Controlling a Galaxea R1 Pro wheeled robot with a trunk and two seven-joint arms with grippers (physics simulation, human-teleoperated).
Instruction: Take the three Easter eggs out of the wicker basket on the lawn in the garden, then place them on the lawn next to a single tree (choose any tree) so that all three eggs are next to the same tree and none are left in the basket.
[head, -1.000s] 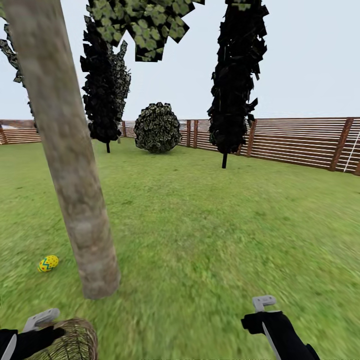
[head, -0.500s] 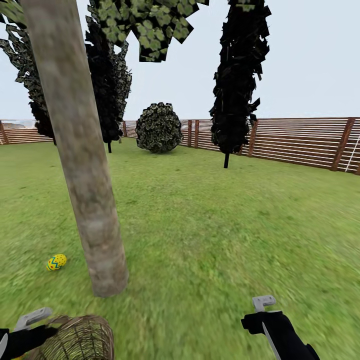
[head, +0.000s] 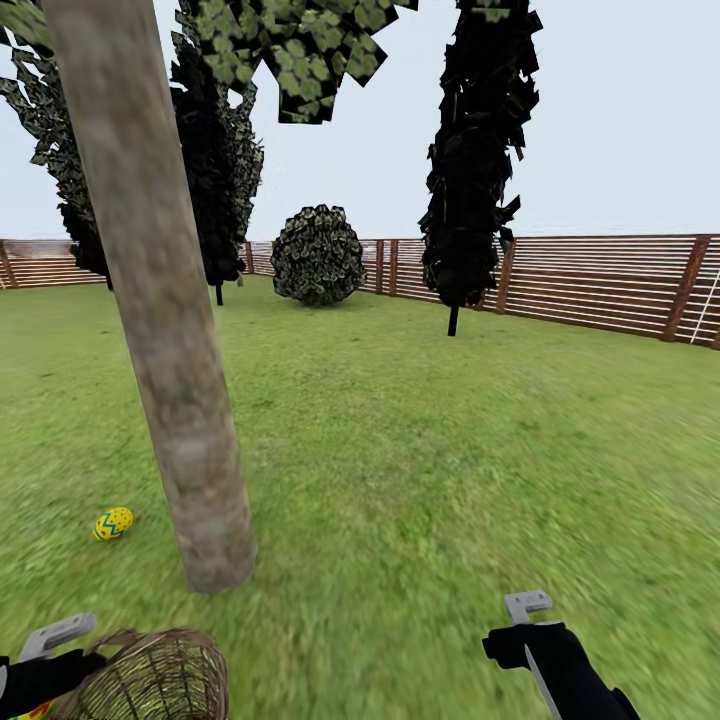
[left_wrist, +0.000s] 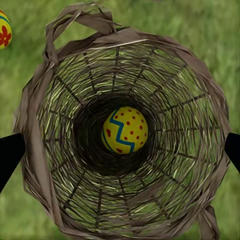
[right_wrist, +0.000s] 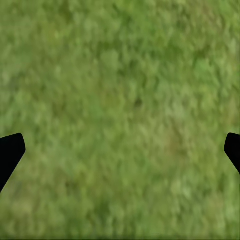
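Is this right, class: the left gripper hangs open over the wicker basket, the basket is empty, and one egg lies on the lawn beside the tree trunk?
One detail is wrong: the wicker basket is not empty. The left wrist view shows one Easter egg at its bottom. The rest holds: the left gripper hangs open over it, and an egg lies on the lawn beside the tree trunk.

One Easter egg (left_wrist: 125, 130) lies at the bottom of the upright wicker basket (left_wrist: 45, 150). A second egg (head: 113, 523) rests on the lawn (head: 420, 480) near the tree trunk (head: 170, 380), at its nine o'clock. A third egg (left_wrist: 4, 29) lies just outside the basket.
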